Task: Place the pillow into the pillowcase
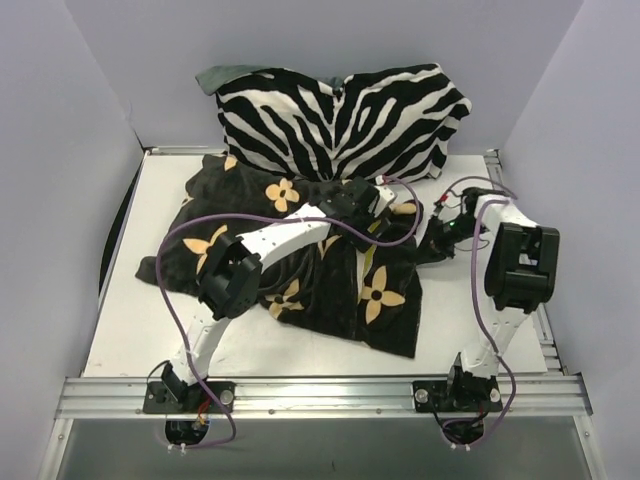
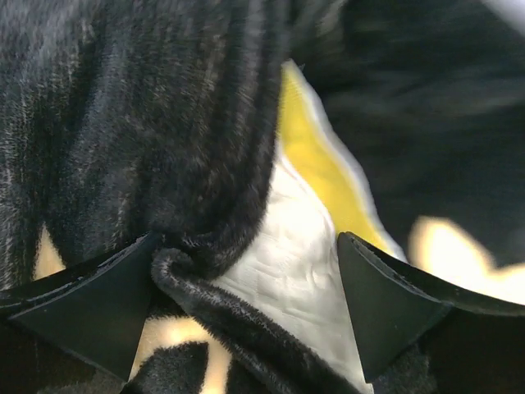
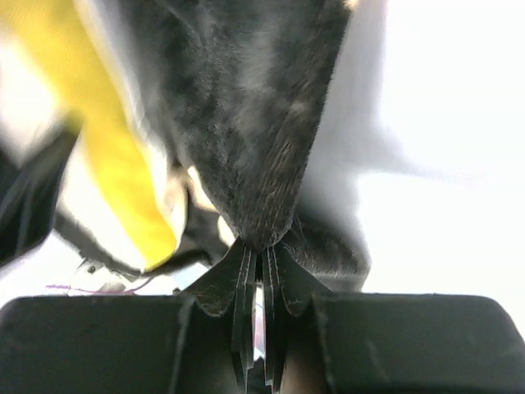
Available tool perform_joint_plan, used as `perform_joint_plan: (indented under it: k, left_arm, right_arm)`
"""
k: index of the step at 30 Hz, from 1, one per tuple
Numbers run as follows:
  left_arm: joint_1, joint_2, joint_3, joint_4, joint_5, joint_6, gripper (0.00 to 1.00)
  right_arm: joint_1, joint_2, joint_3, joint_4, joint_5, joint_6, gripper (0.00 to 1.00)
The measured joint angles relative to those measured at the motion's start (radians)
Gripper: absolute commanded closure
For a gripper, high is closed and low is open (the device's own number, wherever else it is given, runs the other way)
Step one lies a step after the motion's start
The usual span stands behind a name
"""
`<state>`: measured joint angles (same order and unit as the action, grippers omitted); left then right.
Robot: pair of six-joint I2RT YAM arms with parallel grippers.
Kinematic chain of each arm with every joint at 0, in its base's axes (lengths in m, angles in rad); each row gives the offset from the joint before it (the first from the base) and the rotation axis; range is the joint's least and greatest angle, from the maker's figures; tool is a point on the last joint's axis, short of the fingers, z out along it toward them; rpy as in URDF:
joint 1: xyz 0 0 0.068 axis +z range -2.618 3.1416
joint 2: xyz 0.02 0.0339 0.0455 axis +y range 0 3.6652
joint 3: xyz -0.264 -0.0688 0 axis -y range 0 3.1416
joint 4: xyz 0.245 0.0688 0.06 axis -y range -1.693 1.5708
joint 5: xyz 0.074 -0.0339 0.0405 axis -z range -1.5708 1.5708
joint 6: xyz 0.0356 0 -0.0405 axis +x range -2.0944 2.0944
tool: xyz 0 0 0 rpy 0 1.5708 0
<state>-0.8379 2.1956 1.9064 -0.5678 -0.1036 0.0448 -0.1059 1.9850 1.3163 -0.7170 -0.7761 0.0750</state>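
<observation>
My left gripper (image 2: 246, 246) is gaping wide, grasping nothing; the pillow (image 2: 291, 246) is lying dead ahead between its fingers, yellow edge running toward the frame's upper middle, half under the pillowcase (image 2: 164, 123); my right gripper (image 3: 258, 256) is clamping the pillowcase's hem, so my left is sitting nearer.

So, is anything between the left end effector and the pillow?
Partly: at the open left end effector, a pillowcase fold covers part of the pillow; the rest lies bare.
</observation>
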Motion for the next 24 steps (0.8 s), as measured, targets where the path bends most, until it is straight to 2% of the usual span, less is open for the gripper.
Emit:
perform_joint_plan:
  k: [2, 4, 5, 6, 7, 11, 13, 17, 20, 21, 24]
  left_arm:
    - [0.006, 0.032, 0.033, -0.016, -0.049, 0.008, 0.04]
    - [0.013, 0.044, 0.056, -0.023, -0.077, 0.019, 0.2]
    - [0.018, 0.045, 0.064, -0.029, -0.076, 0.024, 0.31]
    - [0.025, 0.045, 0.07, -0.04, -0.067, 0.025, 0.47]
    - [0.039, 0.045, 0.075, -0.051, -0.042, 0.019, 0.7]
    - [0.148, 0.021, 0.033, -0.055, 0.277, -0.025, 0.98]
    - [0.231, -0.027, -0.047, -0.02, 0.488, -0.079, 1.0]
    - [0.395, -0.151, -0.264, 0.172, 0.85, -0.268, 1.0]
    - [0.455, -0.19, -0.352, 0.367, 1.007, -0.457, 1.0]
    - [0.456, -0.193, -0.375, 0.448, 1.039, -0.525, 1.0]
    - [0.436, -0.193, -0.42, 0.595, 1.089, -0.661, 1.0]
  right_arm:
    - [-0.035, -0.072, -0.009, -0.038, -0.013, -0.028, 1.0]
    - [-0.056, -0.119, -0.009, -0.061, -0.017, -0.056, 1.0]
    - [-0.068, -0.135, -0.01, -0.07, -0.016, -0.072, 1.0]
    - [-0.07, -0.142, -0.01, -0.079, -0.015, -0.087, 1.0]
    - [-0.072, -0.143, -0.01, -0.085, -0.006, -0.102, 1.0]
    - [-0.106, -0.122, -0.017, -0.099, 0.045, -0.148, 1.0]
    - [-0.124, -0.104, -0.017, -0.104, 0.07, -0.166, 1.0]
    - [-0.141, -0.06, 0.005, -0.131, 0.107, -0.182, 1.0]
    - [-0.125, -0.053, 0.059, -0.165, 0.118, -0.18, 0.83]
    - [-0.114, -0.054, 0.085, -0.172, 0.116, -0.178, 0.73]
    - [-0.085, -0.08, 0.142, -0.143, 0.085, -0.145, 0.73]
